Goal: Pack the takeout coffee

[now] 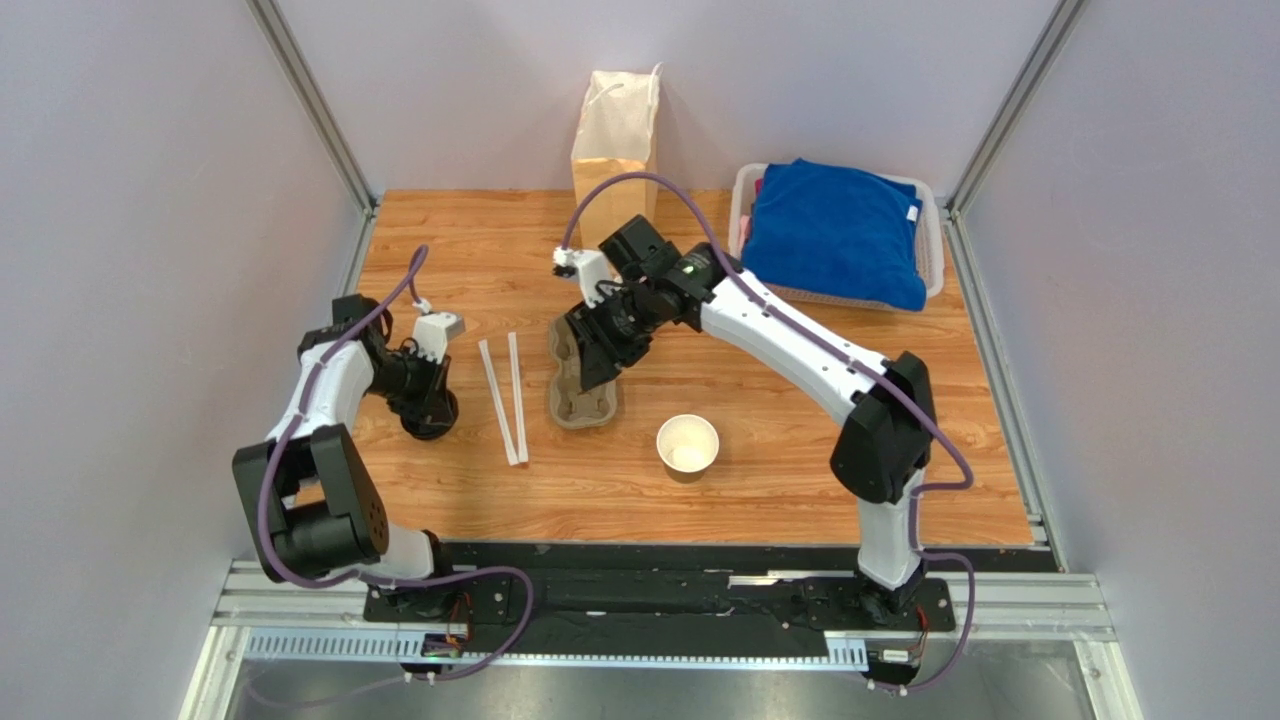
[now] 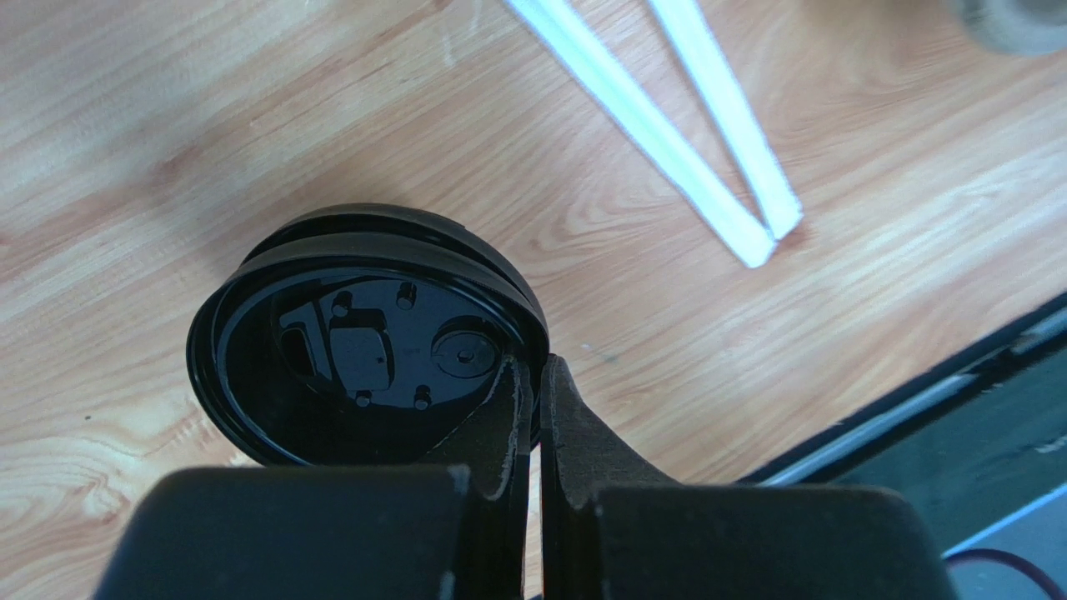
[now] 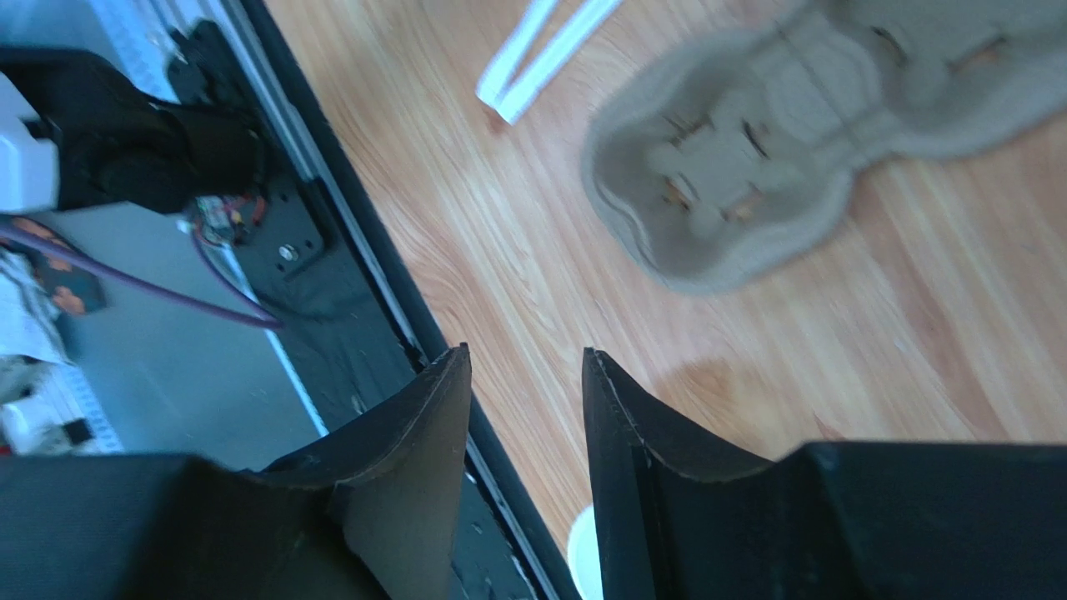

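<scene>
From above: the left claw (image 1: 428, 408) bears down on a black lid (image 1: 433, 425) at the left of the worktop (image 1: 781, 420), beside two white straws (image 1: 504, 398). The right claw (image 1: 601, 348) passes over a pulp cup carrier (image 1: 583, 398), empty. An open cup (image 1: 688, 444), white inside and with nothing visible in it, stands alone toward the near edge, well apart from the lid. At the back a paper bag (image 1: 616, 135) stands upright, its contents unseen; a white basket (image 1: 741, 210) holds a folded blue cloth (image 1: 834, 233). No lidded takeout coffee appears in any view. The likeliest reading is that cup and lid have yet to be joined.

Left wrist: the claw is clenched on the lid's near rim, tipping the lid off the wood, a pinch suited to lifting something thin and flat.

Right wrist: the jaws stand apart, released, with nothing between them. The carrier (image 3: 739, 163) lies below and ahead, and the wells that show are empty.
</scene>
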Action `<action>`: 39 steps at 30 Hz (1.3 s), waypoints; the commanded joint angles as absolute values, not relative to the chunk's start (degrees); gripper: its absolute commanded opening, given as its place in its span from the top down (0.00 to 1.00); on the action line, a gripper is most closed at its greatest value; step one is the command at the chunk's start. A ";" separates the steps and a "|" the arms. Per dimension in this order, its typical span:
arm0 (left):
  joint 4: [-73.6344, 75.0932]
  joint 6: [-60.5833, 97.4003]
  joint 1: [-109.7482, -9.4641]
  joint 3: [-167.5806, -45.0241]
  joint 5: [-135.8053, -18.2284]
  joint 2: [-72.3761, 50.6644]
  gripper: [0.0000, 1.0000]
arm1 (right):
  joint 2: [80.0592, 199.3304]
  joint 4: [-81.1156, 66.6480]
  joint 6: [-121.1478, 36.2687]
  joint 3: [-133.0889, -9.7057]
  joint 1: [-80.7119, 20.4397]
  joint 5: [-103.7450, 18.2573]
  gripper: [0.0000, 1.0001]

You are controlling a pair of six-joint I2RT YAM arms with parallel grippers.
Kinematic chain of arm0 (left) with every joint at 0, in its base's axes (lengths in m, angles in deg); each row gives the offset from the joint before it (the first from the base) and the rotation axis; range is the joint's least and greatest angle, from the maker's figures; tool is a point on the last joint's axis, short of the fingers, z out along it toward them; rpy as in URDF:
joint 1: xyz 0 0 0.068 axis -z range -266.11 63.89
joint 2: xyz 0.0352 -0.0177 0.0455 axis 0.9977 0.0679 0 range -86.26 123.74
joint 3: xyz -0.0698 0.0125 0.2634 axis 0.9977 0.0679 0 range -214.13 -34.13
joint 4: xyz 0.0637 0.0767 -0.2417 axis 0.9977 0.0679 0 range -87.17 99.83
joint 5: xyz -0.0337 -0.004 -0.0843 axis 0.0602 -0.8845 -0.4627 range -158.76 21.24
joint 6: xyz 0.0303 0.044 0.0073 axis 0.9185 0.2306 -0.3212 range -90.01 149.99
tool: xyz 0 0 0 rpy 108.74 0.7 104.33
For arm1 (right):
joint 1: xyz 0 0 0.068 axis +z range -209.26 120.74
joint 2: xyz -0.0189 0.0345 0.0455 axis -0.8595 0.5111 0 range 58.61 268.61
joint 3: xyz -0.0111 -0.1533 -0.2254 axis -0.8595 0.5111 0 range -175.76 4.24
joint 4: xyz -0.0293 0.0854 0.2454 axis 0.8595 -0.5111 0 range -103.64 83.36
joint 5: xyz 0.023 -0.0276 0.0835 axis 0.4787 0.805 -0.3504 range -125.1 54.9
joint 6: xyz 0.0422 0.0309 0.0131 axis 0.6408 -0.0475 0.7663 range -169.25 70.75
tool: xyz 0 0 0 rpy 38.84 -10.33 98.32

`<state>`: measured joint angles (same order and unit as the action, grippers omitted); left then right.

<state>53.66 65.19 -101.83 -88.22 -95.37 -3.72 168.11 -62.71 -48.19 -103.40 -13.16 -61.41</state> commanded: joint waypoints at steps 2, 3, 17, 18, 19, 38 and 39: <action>56.79 63.83 -103.15 -91.08 -105.04 -8.30 1.00 | 174.79 -50.16 -36.70 -109.31 -11.01 -67.35 0.58; 57.06 63.57 -103.85 -91.26 -107.66 -8.56 1.00 | 176.55 -47.01 -33.64 -110.10 -10.75 -67.53 0.58; 52.93 68.30 -108.34 -87.32 -110.42 -11.82 1.00 | 186.50 -37.66 -26.93 -116.00 -8.20 -65.52 0.58; 52.84 71.01 -108.34 -86.79 -110.33 -12.25 1.00 | 186.58 -37.49 -27.19 -116.08 -8.29 -64.82 0.58; 53.02 72.51 -108.25 -86.34 -110.07 -13.04 1.00 | 186.67 -37.31 -27.37 -116.09 -8.29 -64.55 0.58; 61.27 123.21 -108.25 -71.67 -108.57 -31.06 1.00 | 193.52 -26.59 -22.01 -122.32 -5.65 -70.61 0.61; 61.63 124.37 -108.25 -71.40 -108.57 -31.50 1.00 | 193.79 -26.24 -21.92 -122.59 -5.30 -70.96 0.61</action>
